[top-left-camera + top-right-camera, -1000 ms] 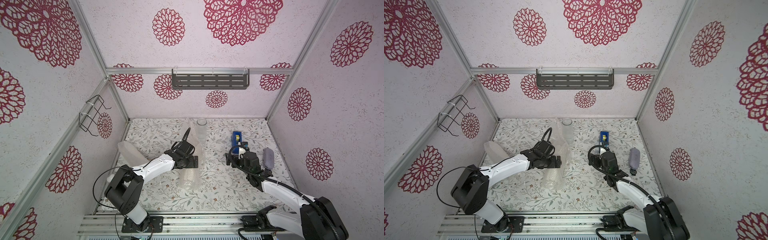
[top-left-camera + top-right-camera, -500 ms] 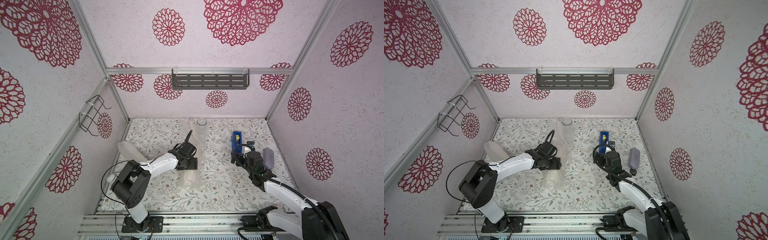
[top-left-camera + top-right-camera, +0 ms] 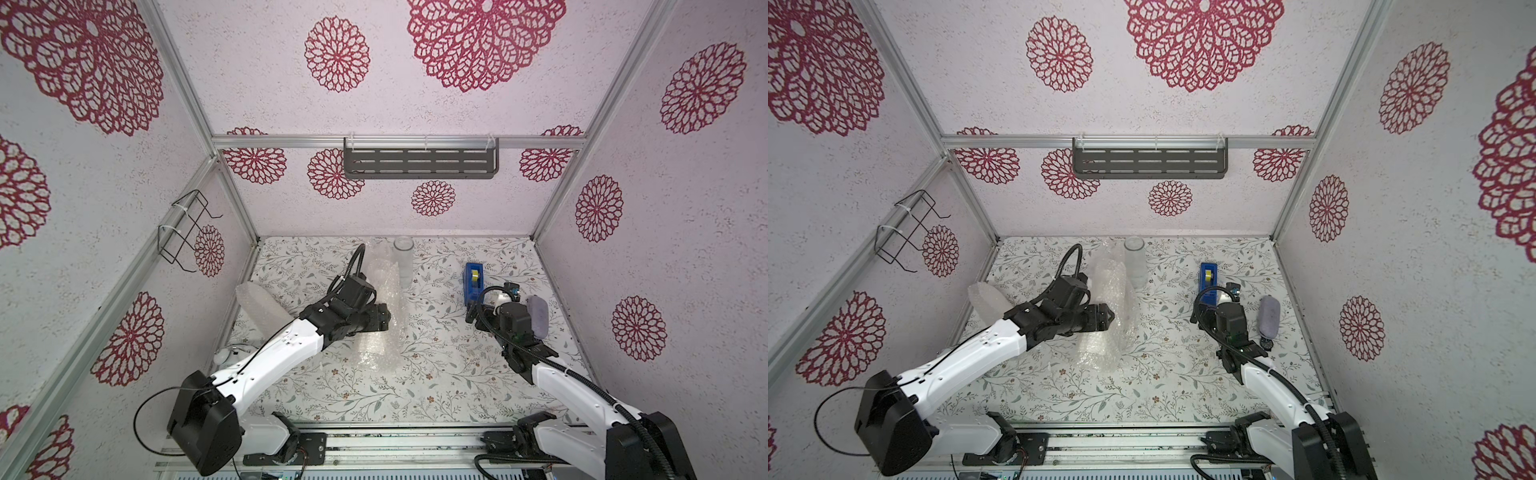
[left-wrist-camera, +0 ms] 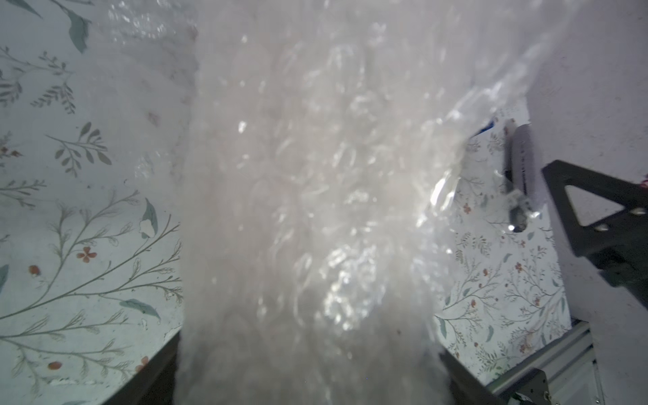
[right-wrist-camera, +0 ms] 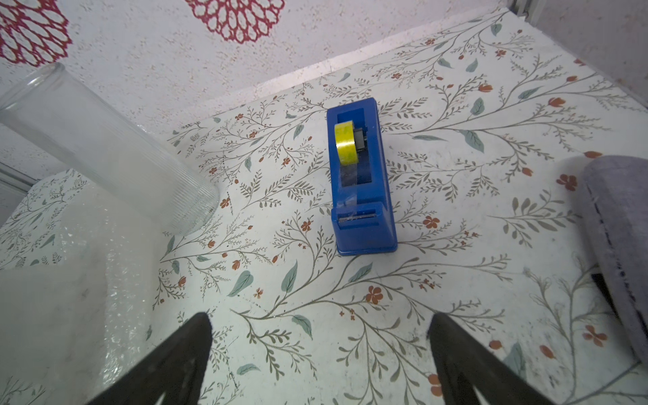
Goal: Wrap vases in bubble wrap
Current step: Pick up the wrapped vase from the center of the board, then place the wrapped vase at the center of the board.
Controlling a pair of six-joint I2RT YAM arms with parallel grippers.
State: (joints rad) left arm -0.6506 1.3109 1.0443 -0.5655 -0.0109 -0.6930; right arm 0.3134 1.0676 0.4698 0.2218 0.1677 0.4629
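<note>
Remote op here, quick status. My left gripper (image 4: 308,350) has its jaws set wide and pressed onto a fat bundle of bubble wrap (image 4: 315,193). The crinkly plastic fills the whole gap and touches both fingers. I can't make out what's inside it through the bubbles. In both top views that bundle sits around the middle of the table (image 3: 415,395), with the arm reaching in from the left side.

A bare glass vase (image 3: 403,262) stands upright just behind the bundle, near the back wall. A second wrapped bundle (image 3: 259,307) is over by the left wall.

My right gripper (image 5: 321,317) has its jaws spread with nothing between them, above the table. The blue tape dispenser (image 5: 361,182) is just ahead of it, and a grey pouch (image 5: 617,245) is off to the side.
</note>
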